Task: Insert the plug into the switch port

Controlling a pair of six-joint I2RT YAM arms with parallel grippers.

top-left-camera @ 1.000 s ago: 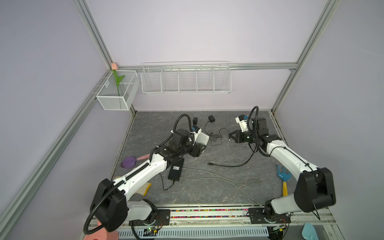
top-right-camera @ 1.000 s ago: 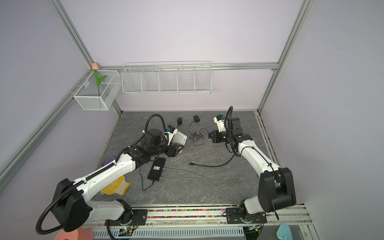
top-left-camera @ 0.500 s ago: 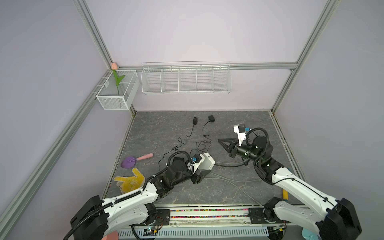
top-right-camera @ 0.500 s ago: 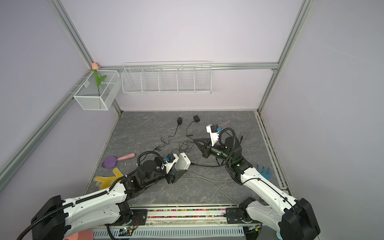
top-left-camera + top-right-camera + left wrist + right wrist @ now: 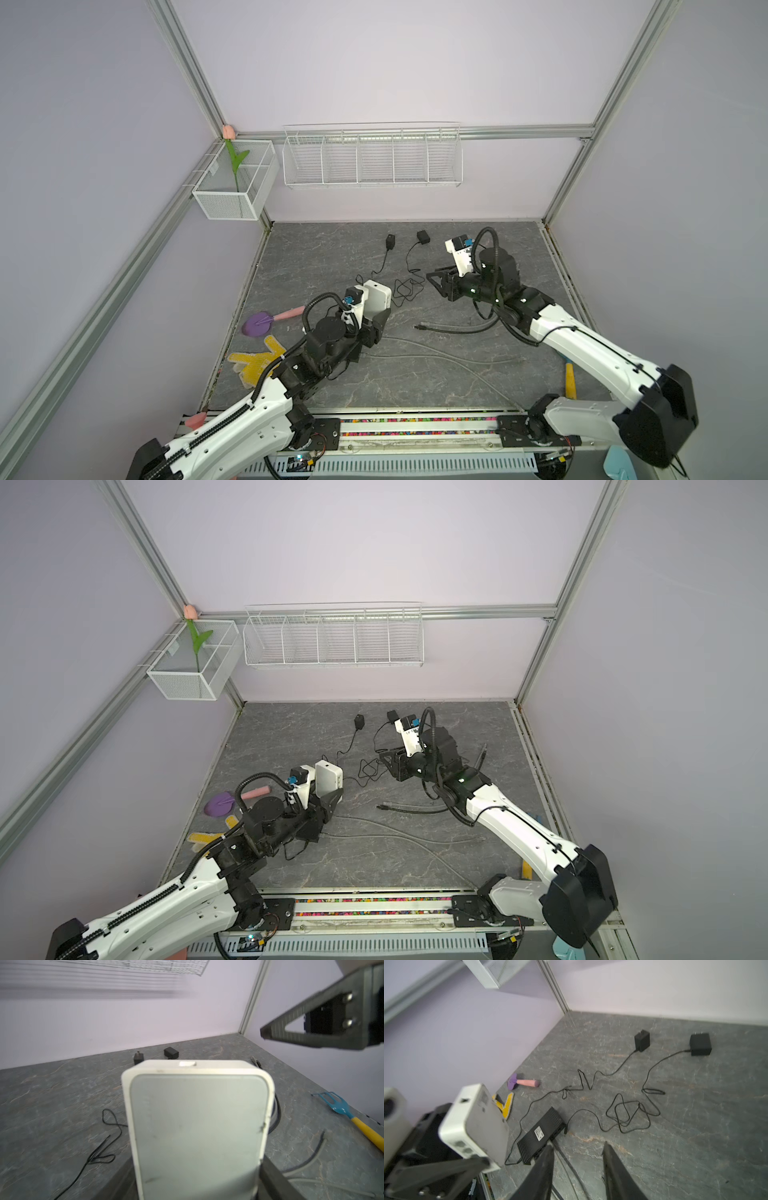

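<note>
White switch [image 5: 377, 296] | gripped in left end effector [image 5: 372, 318] | plug [image 5: 419, 327] loose on table [image 5: 457, 386]

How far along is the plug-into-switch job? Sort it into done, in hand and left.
Done: the left hand grips the white rectangular plastic switch box, raised above the grey marbled table. In hand: only that box; the right hand is open and empty. Left: picking up the black cable, whose plug end lies on the table, and inserting it; the box's visible ports look empty.

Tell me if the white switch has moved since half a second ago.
Yes. The white switch has moved away from the front rail, toward the black adapter at the back.
</note>
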